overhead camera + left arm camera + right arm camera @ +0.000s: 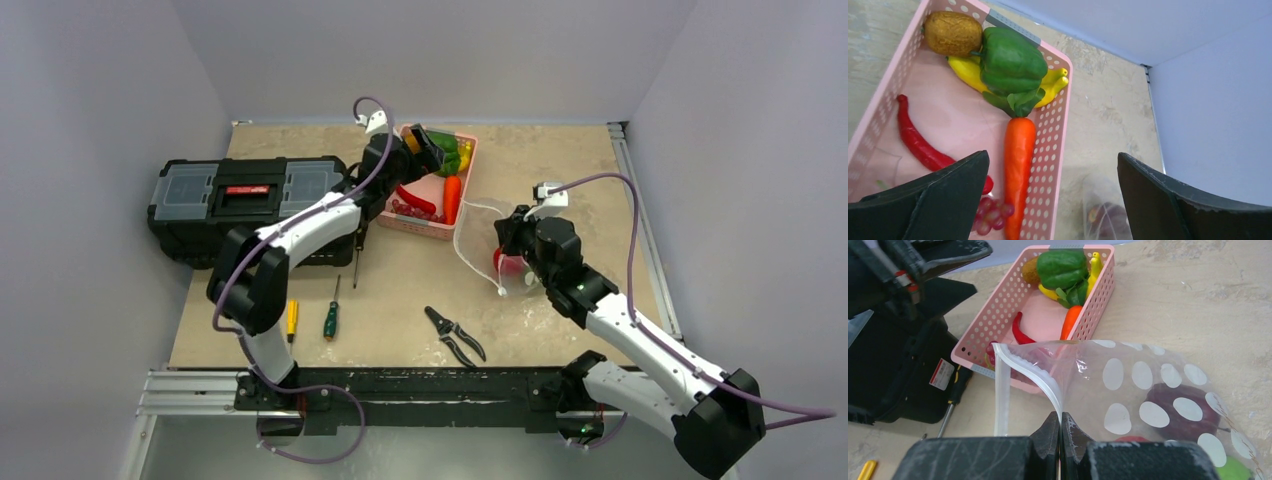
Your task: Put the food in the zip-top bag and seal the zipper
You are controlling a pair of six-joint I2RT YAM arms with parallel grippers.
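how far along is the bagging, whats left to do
Done: a maroon fruit and others sit in the zip-top bag. In hand: right end effector pinches the zipper, bag unsealed; left end effector hovers open over the pink basket. Left: green pepper, banana and more, then sealing.

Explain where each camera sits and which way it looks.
Top external: above and behind, looking down at the table; left arm and right arm show.
Left wrist: on its arm, facing the pink basket; open left end effector shows.
Right wrist: on its arm, facing the zip-top bag; right end effector shut on its zipper.
Shared: all show the basket.
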